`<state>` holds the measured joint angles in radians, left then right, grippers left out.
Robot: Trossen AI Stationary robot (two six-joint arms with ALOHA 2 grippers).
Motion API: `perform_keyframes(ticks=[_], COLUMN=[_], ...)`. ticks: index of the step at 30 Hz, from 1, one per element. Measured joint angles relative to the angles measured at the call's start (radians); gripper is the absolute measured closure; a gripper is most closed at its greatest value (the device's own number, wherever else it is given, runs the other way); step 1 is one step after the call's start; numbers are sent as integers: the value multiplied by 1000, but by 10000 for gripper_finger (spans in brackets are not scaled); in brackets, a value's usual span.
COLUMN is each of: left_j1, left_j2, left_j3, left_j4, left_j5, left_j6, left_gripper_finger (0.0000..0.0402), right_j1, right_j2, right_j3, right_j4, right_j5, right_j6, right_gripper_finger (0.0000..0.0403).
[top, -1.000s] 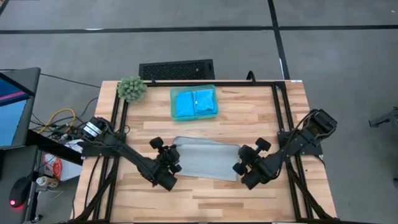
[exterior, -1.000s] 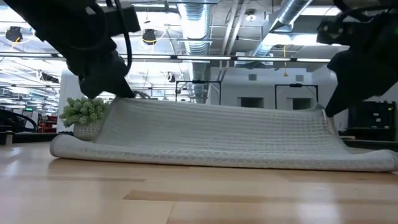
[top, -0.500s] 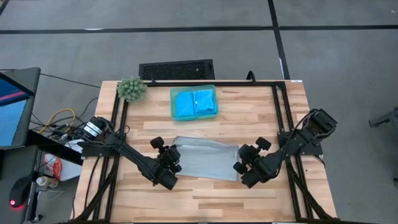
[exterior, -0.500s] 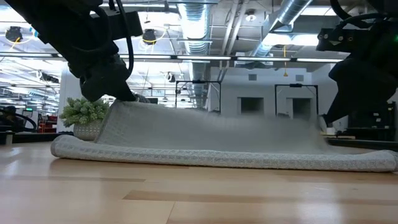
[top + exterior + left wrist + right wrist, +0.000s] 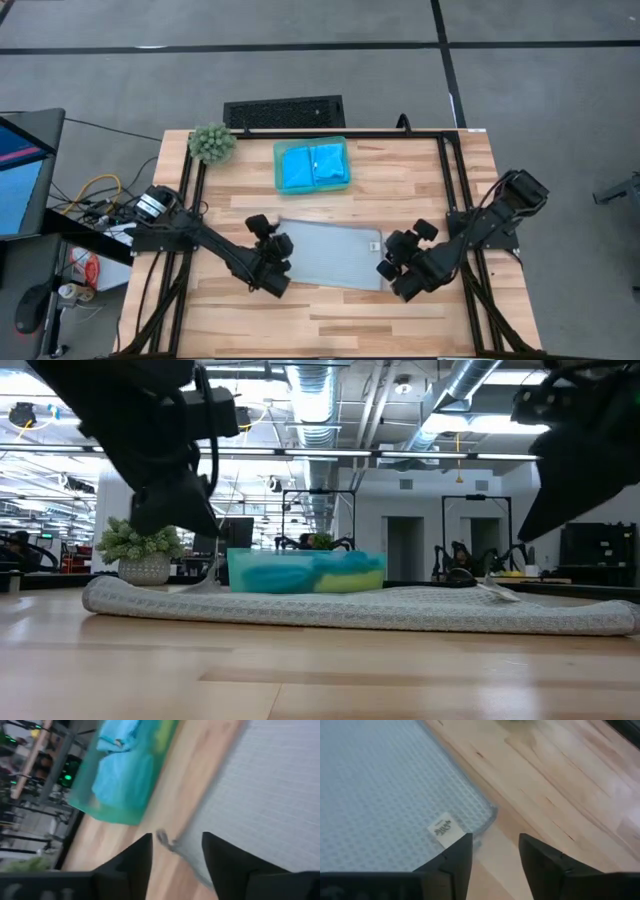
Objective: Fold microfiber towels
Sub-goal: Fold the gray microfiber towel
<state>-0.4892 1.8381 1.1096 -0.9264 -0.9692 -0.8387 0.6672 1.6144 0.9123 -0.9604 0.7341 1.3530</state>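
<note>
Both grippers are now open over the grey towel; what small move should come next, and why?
Probably lift both grippers clear. The grey towel lies flat, folded once, and the left gripper and right gripper are open with nothing between the fingers, at its two far corners.

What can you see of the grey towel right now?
The grey towel lies flat on the wooden table, folded over with a rounded fold along its near edge. The fabric looks waffle-textured, with a small white label near one corner. Both grippers, left and right, are at its ends with fingers open, holding nothing.
</note>
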Motion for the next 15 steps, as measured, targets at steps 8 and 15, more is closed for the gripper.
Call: perform_keyframes(ticks=[8,15], left_j1=[-105,-349], left_j2=[0,0], left_j3=[80,76], left_j4=[-57,58], left_j5=[-71,-99], left_j6=[41,-47], left_gripper_finger=[210,214], right_j1=[199,330], right_j2=[-55,66], right_j3=[0,1], right_j4=[227,446], right_j5=[135,241], right_j6=[-268,-447], right_gripper_finger=[219,227])
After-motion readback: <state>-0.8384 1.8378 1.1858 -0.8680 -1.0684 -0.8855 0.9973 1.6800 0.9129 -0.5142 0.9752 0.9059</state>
